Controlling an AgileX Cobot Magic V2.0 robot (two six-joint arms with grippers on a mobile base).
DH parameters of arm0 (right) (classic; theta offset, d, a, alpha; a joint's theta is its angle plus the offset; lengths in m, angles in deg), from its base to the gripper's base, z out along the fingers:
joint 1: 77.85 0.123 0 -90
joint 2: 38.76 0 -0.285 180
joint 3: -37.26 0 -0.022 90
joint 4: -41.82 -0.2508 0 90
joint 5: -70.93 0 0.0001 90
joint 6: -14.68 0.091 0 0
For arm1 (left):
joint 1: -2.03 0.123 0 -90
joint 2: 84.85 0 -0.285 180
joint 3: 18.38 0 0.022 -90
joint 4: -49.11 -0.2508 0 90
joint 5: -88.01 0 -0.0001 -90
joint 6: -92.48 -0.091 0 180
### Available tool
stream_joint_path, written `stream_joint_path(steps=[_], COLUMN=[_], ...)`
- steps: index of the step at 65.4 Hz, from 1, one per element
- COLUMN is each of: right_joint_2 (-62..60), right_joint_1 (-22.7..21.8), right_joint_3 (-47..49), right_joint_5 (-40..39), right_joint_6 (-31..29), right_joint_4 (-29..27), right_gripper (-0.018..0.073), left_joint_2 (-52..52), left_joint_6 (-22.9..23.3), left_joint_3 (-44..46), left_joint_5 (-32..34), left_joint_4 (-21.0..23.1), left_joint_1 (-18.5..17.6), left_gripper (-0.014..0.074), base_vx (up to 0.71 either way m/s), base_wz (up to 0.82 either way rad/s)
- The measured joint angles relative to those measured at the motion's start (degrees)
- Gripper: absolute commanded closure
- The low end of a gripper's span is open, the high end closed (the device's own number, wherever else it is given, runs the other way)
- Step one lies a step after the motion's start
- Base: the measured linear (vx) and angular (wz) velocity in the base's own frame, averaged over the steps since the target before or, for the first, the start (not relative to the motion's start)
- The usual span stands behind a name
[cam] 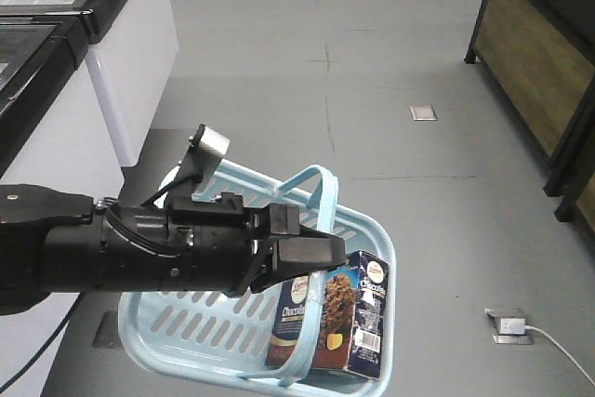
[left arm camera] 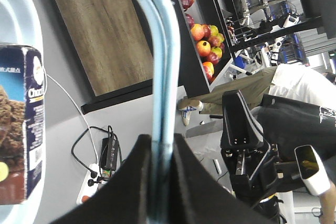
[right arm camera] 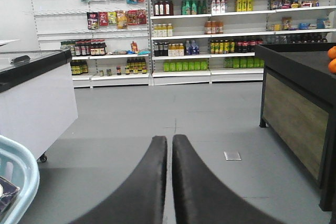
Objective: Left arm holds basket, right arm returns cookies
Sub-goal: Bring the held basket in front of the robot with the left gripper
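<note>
Two black robot arms
The left arm (cam: 121, 253) is fat and round, with cables (cam: 165, 196) and a silver block (cam: 212, 143) on top. The right gripper (right arm camera: 169, 142) has two smooth fingers (right arm camera: 147, 182).

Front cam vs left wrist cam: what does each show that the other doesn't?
Front only: the left forearm, the full basket over grey floor, and a floor socket. Left wrist only: a fruit shelf, a person, and floor cables. Both: the cookie box upright in the basket, and the blue handle at the left fingers.
</note>
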Motion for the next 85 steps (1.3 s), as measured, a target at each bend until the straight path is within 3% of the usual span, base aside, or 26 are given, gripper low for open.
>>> stream_joint_path(steps=[85], right_joint_2=[0.0], right_joint_1=[0.0], right_joint_3=[0.0], right_joint_5=[0.0], right_joint_6=[0.0], right_joint_4=[0.0], right_gripper=[0.057], left_joint_2=[0.0], left_joint_6=[-0.92], left_joint_3=[1.16], left_joint_5=[-0.98], left_joint_4=[0.0], left_joint_1=[0.0], left_gripper=[0.0599], base_vx=[0.0], base_wz=[0.0])
